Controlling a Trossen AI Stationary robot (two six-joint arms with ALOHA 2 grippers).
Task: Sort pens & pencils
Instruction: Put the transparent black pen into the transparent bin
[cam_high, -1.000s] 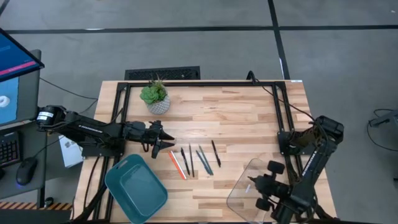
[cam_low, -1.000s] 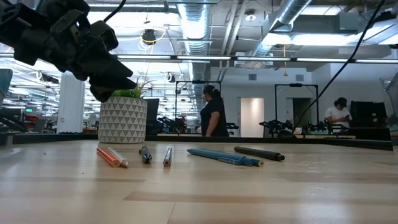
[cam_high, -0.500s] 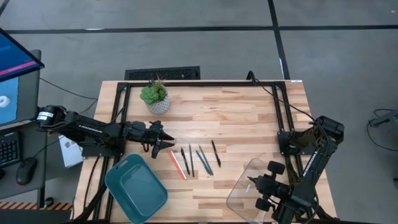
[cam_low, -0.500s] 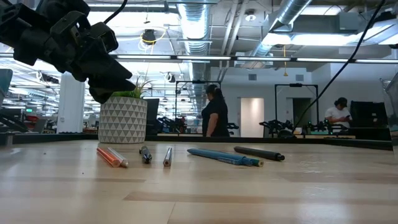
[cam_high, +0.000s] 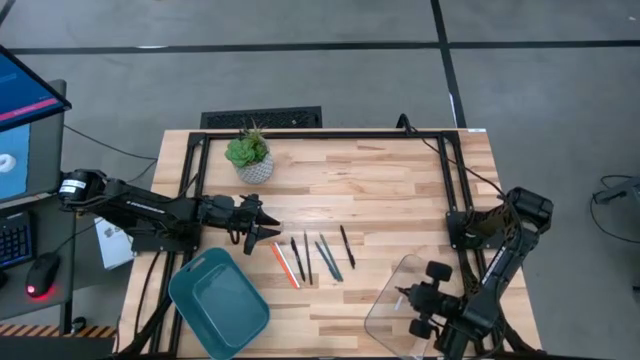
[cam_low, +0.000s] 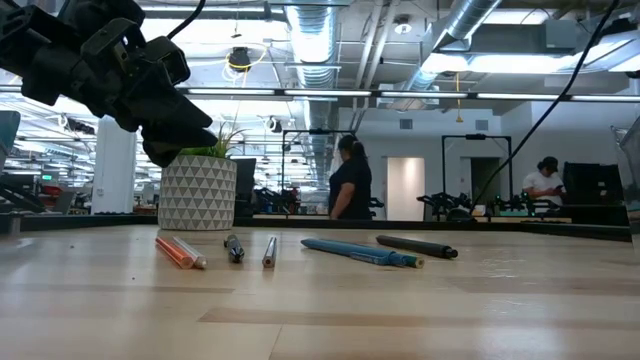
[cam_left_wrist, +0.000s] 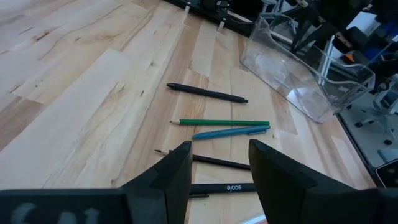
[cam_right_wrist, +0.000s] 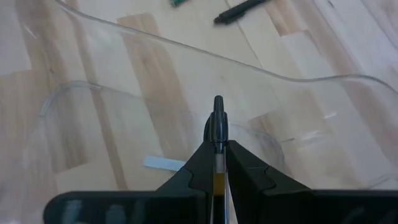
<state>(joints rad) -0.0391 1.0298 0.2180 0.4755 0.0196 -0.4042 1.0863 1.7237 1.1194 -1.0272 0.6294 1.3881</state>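
Observation:
Several slim sticks lie flat side by side mid-table: an orange-red pencil (cam_high: 285, 265), black pens (cam_high: 297, 258), a teal pen (cam_high: 330, 260) beside a green pencil (cam_left_wrist: 221, 122), and a black pen (cam_high: 346, 246) farthest right. My left gripper (cam_high: 265, 233) hovers open just left of the row, above the table (cam_low: 175, 130). In its wrist view the fingers frame the nearest black pens (cam_left_wrist: 219, 163). My right gripper (cam_high: 402, 293) is over the clear bin (cam_high: 400, 300), shut on a black pen (cam_right_wrist: 217, 121). My right gripper pinches a black pen between its two fingers (cam_right_wrist: 198, 163). The pen lies along the fingers, and its dark end (cam_right_wrist: 217, 106) sticks out past the fingertips. The fingers come from the table's right side, slanting down. The pen is lifted clear above the clear bin's floor.
A teal-blue bin (cam_high: 218, 300) sits at the table's near left, just below my left gripper. A potted plant (cam_high: 249, 155) stands near the far left. The black frame rail (cam_high: 330, 133) runs along the far edge. People move in the room behind (cam_low: 350, 180).

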